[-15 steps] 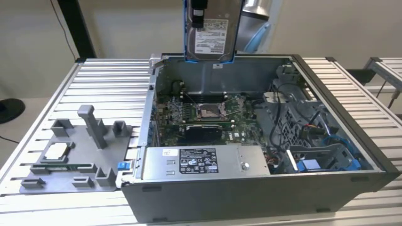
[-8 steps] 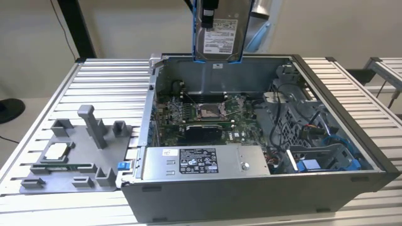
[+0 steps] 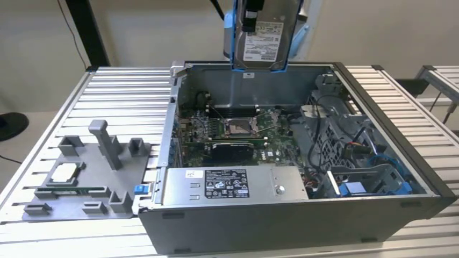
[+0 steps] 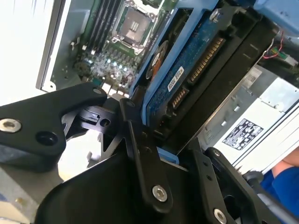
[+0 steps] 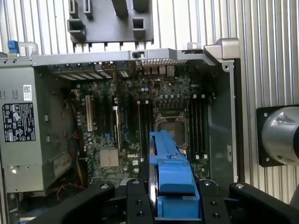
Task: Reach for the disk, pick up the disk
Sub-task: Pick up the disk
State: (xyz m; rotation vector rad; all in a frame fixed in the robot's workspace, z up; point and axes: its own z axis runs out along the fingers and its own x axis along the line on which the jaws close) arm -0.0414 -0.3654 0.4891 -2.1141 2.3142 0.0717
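The disk (image 3: pixel 263 38) hangs at the top centre of the exterior view, its lower end overlapping the rim of the rear wall of the open computer case (image 3: pixel 423 185), with no visible gap below it. The gripper (image 5: pixel 174 205) is pinched on the disk: in the first wrist view its black fingers (image 5: pixel 135 205) press against both sides of the blue bracket at the lower centre of the frame, and in the second wrist view the black finger links (image 4: pixel 145 163) clamp the disk's (image 4: pixel 187 79) edge.

Beneath it the case lies open, its motherboard (image 3: pixel 237 131) exposed in the middle, the grey power supply (image 3: pixel 229 185) along the near wall and a tangle of cables and blue drive brackets (image 3: pixel 358 185) at the exterior view's right. The case sits on a ribbed metal desk (image 3: pixel 122 91), with a grey fixture tray (image 3: pixel 86 177) at the exterior view's lower left, well apart from the disk.

The disk is a flat silver-grey slab held upright, a white printed label facing the exterior camera, blue bracket edging its sides and lower end. Its underside in the second wrist view shows a blue circuit board with connector pins.
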